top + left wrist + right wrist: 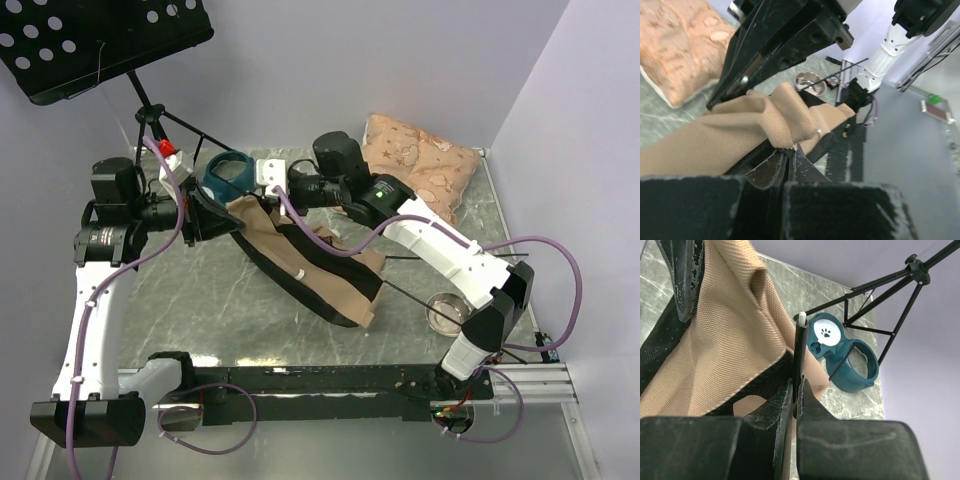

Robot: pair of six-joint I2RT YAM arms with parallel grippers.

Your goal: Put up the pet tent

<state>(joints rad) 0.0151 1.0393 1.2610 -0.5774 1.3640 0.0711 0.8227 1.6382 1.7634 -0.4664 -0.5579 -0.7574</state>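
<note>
Early in raising it, the tent (300, 265) lies collapsed mid-counter (200, 290), its 11 o'clock end gripped, left pincer (790, 162) clenched on the tent and right pincer (796, 390) on a pole (799, 340), which next likely needs seating.

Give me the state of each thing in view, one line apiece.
left gripper, shut on the pet tent fabric.
right gripper, shut on the tent pole.
pet tent, collapsed, far end held up, the rest on the table.
blue bowl holder, one ring empty.
metal bowl, upright on the table, out of the holder.
</note>
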